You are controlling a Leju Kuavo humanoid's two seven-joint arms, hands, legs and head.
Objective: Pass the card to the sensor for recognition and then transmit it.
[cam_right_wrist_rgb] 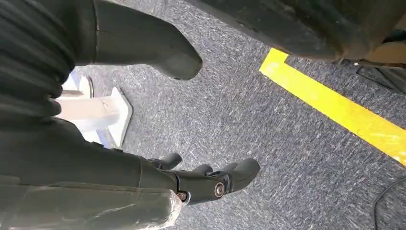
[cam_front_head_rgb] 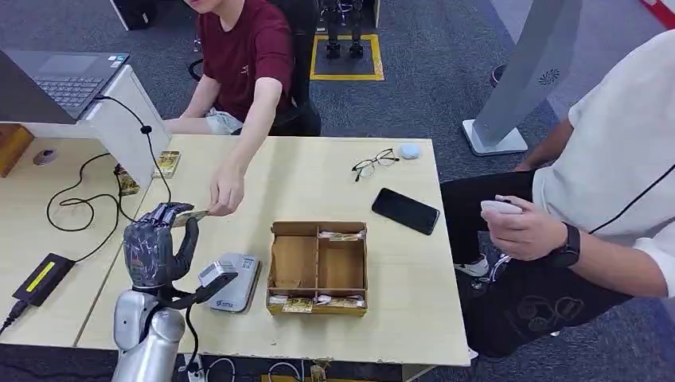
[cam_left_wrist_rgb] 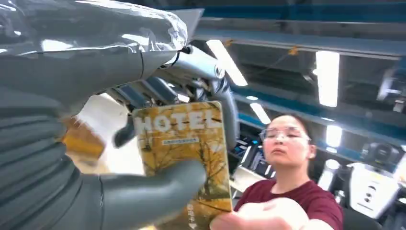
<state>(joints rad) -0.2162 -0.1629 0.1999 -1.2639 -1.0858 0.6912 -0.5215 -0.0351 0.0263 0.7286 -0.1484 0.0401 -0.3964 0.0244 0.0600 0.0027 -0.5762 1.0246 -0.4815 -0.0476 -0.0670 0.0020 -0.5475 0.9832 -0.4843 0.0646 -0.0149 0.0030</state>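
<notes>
- The left hand (cam_front_head_rgb: 153, 243), raised over the tabletop (cam_front_head_rgb: 398, 294), clamps the card (cam_left_wrist_rgb: 184, 153) between thumb and fingers (yellow, printed "HOTEL").
- The sensor (cam_front_head_rgb: 232, 281) lies on the tabletop just beside that hand, next to a cardboard tray (cam_front_head_rgb: 318, 267).
- A person's hand (cam_front_head_rgb: 226, 191) reaches across and touches the card's far end.
- The right hand (cam_right_wrist_rgb: 210, 179) hangs over the carpet, fingers loosely apart, holding nothing.
- A phone (cam_front_head_rgb: 405, 210) and glasses (cam_front_head_rgb: 374, 163) lie farther off.
</notes>
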